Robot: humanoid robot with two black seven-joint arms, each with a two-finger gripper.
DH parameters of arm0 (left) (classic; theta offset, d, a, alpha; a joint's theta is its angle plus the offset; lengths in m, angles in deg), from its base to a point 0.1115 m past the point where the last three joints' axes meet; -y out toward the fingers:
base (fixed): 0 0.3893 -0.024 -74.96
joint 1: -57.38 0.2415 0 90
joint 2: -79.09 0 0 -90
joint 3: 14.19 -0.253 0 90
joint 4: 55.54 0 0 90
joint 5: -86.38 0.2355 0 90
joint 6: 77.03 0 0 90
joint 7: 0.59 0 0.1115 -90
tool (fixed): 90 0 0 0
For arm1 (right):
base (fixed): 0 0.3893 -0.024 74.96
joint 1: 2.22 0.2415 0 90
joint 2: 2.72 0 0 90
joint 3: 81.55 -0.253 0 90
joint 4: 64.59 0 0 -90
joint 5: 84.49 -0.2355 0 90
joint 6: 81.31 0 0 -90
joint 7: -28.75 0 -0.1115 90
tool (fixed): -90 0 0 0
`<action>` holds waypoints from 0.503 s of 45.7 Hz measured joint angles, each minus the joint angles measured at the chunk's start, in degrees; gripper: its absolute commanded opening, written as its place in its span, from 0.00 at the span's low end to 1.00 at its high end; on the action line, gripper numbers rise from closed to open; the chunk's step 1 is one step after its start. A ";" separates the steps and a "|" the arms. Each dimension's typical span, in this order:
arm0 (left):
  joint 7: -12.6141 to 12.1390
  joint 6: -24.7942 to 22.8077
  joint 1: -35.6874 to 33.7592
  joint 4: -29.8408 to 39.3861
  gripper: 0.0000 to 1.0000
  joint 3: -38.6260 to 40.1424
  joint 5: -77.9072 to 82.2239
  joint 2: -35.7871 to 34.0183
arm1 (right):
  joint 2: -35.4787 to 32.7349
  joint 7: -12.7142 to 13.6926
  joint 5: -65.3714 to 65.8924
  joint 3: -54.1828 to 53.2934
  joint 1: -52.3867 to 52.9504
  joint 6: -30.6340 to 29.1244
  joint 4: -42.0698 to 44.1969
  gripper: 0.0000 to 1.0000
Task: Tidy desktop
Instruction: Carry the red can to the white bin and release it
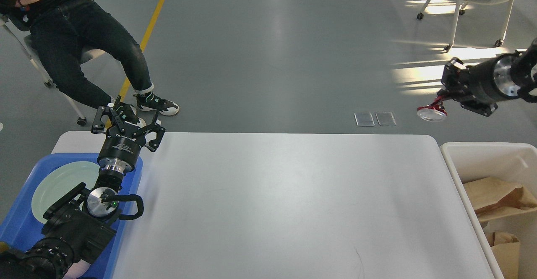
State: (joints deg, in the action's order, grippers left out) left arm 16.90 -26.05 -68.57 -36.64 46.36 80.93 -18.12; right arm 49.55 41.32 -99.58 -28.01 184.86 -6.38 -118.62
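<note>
Right pincer (436, 105) grips a red can beyond the bin (482, 151); next, drop it in. Left pincer (126, 117) is spread, empty, over the worktop (293, 195).

A lab or test hall is showing here: a wide grey floor (268, 52) with a yellow line (147, 40) is stretching beyond the left claw (126, 117), a seated person (79, 40) is watching just behind that claw, and a wheeled chair (474, 2) is standing beyond the right claw (436, 107).
</note>
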 measured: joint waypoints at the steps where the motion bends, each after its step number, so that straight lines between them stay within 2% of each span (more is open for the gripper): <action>1: 0.00 0.00 0.00 0.00 0.96 0.00 0.00 0.00 | -0.27 0.00 0.05 0.00 -1.40 1.33 0.73 0.00; 13: 0.00 0.00 0.00 0.00 0.96 0.00 0.00 0.00 | -0.51 -0.13 0.26 -1.01 -22.58 20.05 13.14 0.02; 15: 0.00 0.00 0.00 0.00 0.96 0.00 0.00 0.00 | -0.45 -0.16 0.25 -2.05 -25.32 21.27 14.68 0.14; 16: 0.00 0.00 0.00 0.00 0.96 0.00 0.00 0.00 | -0.44 -0.18 0.26 -2.66 -26.53 21.59 15.39 0.24; 20: 0.00 0.00 0.00 0.01 0.96 0.00 0.00 0.00 | -0.34 -0.19 0.26 -5.23 -31.70 22.17 18.58 0.74; 23: 0.00 0.00 0.00 0.01 0.96 0.00 0.00 0.00 | 0.09 -0.19 0.30 -6.60 -34.70 22.29 21.24 0.99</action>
State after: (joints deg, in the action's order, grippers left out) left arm 16.90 -26.05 -68.57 -36.63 46.36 80.93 -18.12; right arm 49.64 41.13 -99.28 -34.61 150.16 15.91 -97.39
